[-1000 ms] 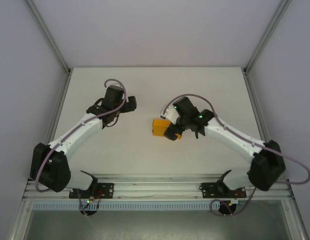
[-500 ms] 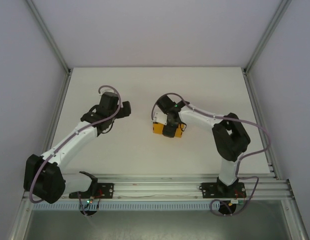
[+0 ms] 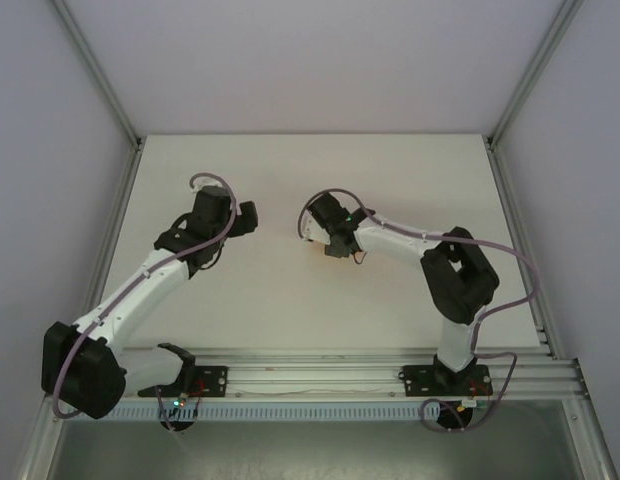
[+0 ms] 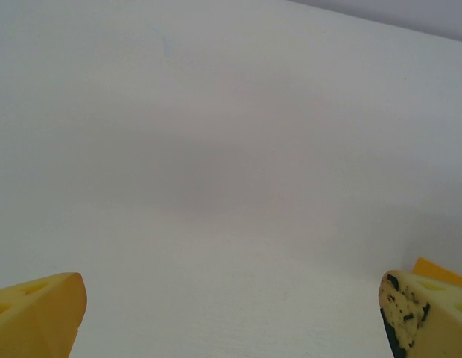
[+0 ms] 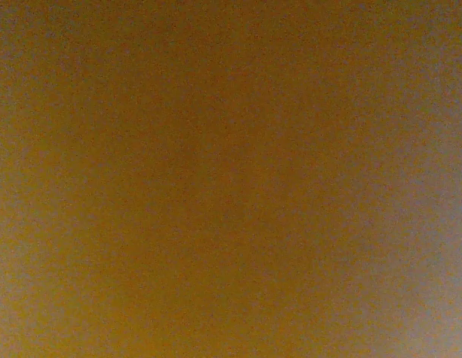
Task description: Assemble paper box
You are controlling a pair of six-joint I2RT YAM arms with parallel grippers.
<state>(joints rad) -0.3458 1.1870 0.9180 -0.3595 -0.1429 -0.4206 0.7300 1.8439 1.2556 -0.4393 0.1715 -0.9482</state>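
Note:
Orange-yellow card of the paper box (image 5: 231, 179) lies right against the lens in the right wrist view, dim and blurred. From above, my right gripper (image 3: 334, 243) points down at a slant at mid-table, and its wrist covers nearly all of the box. Its fingers are hidden; the jaws are part open, but I cannot tell whether they hold the card. My left gripper (image 3: 247, 218) hangs to the left of it, well apart. In the left wrist view that gripper (image 4: 231, 317) is open, its yellow fingertips (image 4: 39, 315) wide apart over bare table.
The white table (image 3: 290, 170) is framed by grey walls and aluminium posts (image 3: 100, 70). A rail (image 3: 310, 378) with both arm bases runs along the near edge. The right arm's elbow (image 3: 460, 270) stands folded up high on the right.
The right arm has folded up and its gripper has come down over the box, which showed as an orange block before and is now covered. The left arm drew back slightly leftward.

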